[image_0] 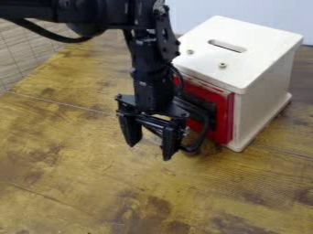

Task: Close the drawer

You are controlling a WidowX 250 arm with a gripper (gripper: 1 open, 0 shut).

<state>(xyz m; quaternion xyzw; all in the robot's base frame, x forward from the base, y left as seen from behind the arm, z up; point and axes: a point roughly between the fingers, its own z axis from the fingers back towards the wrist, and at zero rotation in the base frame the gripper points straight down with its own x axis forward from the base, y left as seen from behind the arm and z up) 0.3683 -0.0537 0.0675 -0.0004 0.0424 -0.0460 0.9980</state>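
One black gripper (149, 139) points down over the wood table (86, 164), fingers spread apart, nothing between them. Arm (149, 64) comes in from upper left, in front of the drawer. Red drawer (224, 117) sits in the cream-white cabinet (251, 69), front panel partly hidden by arm and black handle (199, 119). Can't tell if gripper touches handle. Cabinet stands upright, slot and two screws on top. Tiled surface (31, 50) at upper left.
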